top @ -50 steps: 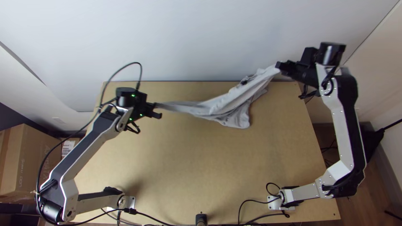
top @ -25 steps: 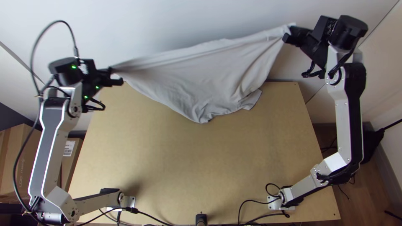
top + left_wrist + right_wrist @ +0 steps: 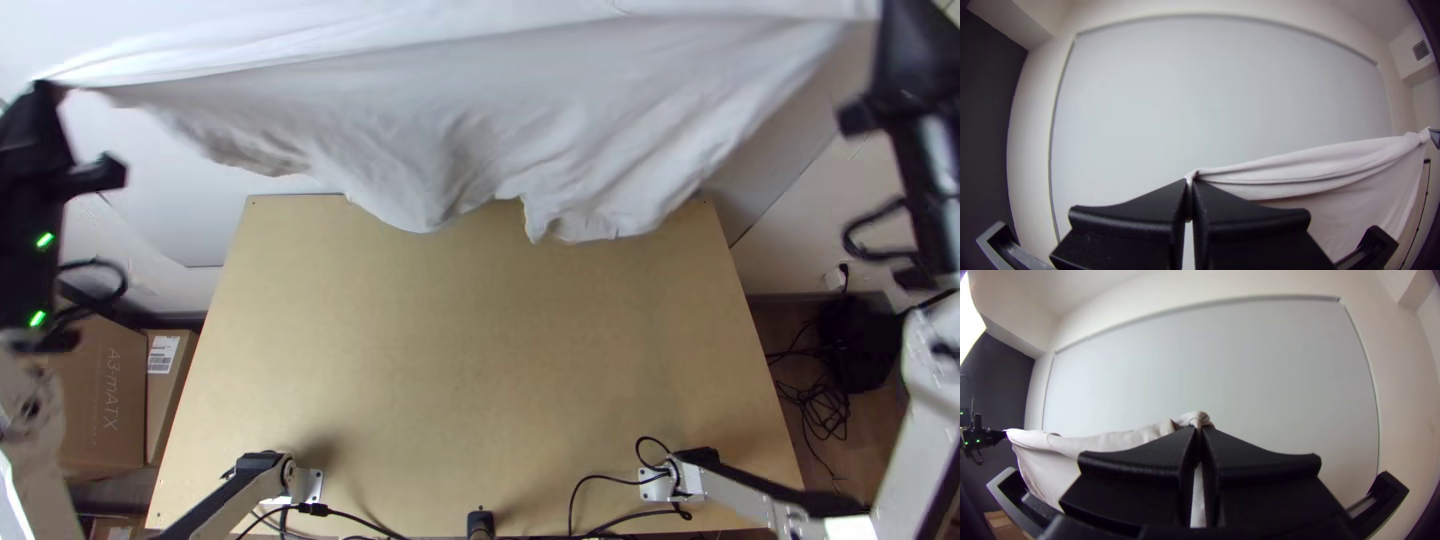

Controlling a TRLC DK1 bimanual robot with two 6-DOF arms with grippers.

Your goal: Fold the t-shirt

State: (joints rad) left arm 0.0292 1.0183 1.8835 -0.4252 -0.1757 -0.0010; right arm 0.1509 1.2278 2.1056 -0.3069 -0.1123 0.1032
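Observation:
In the top view the light grey t-shirt hangs stretched between the two grippers, high over the table's far edge, its lower edge loose and uneven. My left gripper is at the far left, my right gripper at the upper right. The left wrist view has the left gripper shut on one corner of the t-shirt, the cloth running taut across to the other arm. In the right wrist view, the right gripper is shut on the opposite upper corner of the t-shirt.
The wooden table lies below the cloth, with cables and the arm bases along its near edge. Cardboard boxes stand beyond its left side. A pale wall panel rises behind.
Both grippers have risen and spread apart. The t-shirt, first a narrow bunched strip partly on the table, has been lifted and drawn out wide between them.

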